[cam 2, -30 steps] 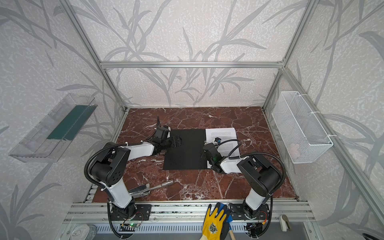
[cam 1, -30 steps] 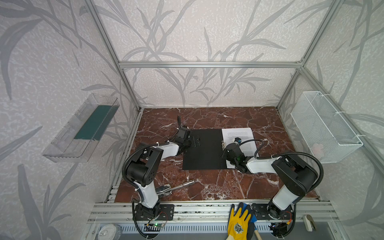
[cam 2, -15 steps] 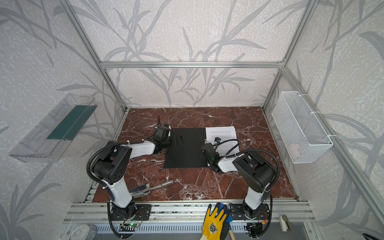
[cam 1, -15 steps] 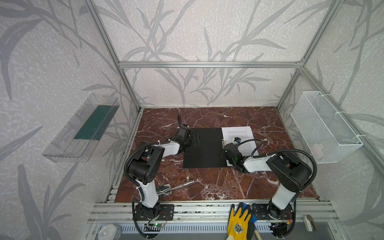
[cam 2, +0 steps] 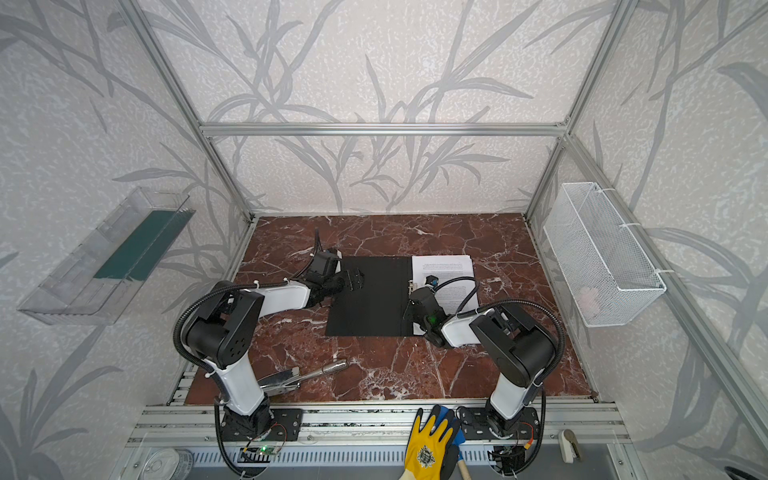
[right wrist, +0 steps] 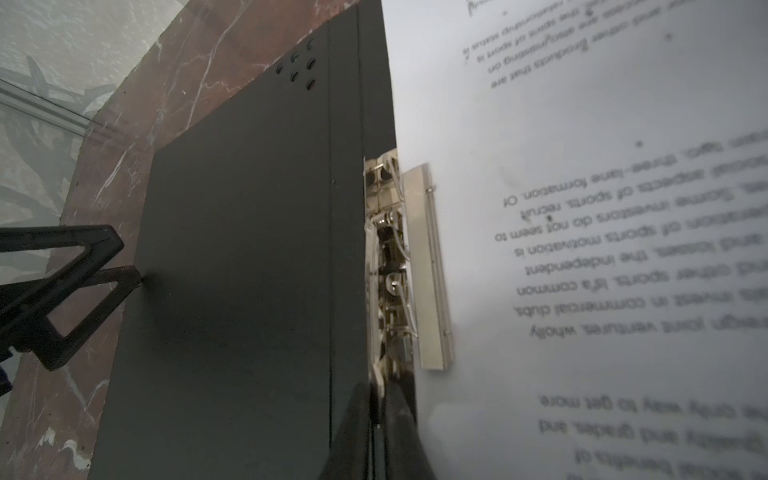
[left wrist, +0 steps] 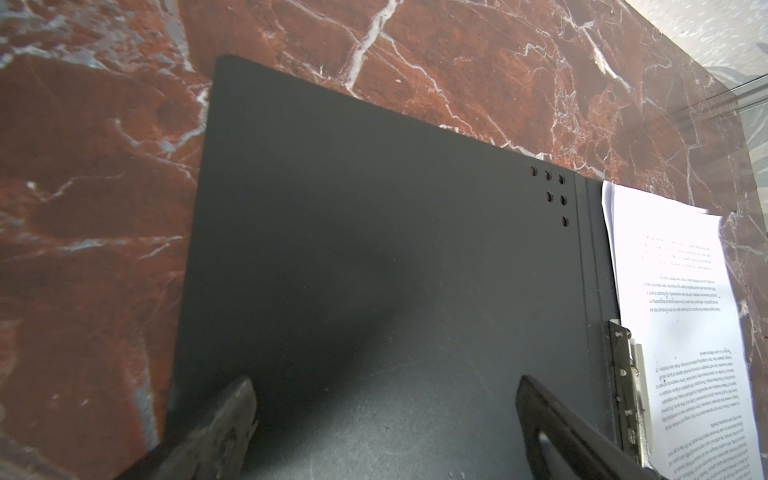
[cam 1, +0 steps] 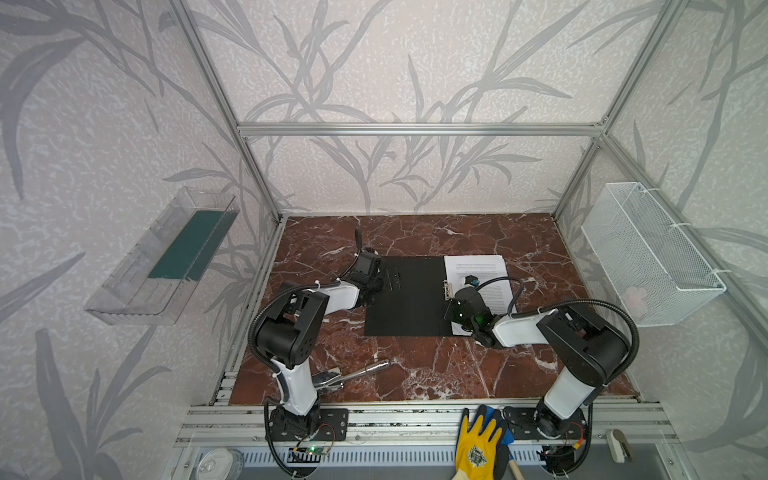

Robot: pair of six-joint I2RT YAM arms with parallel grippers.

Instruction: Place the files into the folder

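Note:
The folder lies open on the marble table, black inside up. The files, white printed sheets, lie stacked on its right half beside the metal spine clip. My right gripper sits at the clip's near end, shut on the tip of the clip lever. My left gripper is open, its fingers spread low over the left cover near the folder's left edge. Nothing is between them.
A metal plier-like tool lies near the front left of the table. A yellow glove rests on the front rail. A white wire basket hangs on the right wall, and a clear tray with a dark green slab on the left wall.
The right arm's elbow has shifted slightly to the left while its gripper stays at the clip. The left arm, folder and sheets have not visibly moved.

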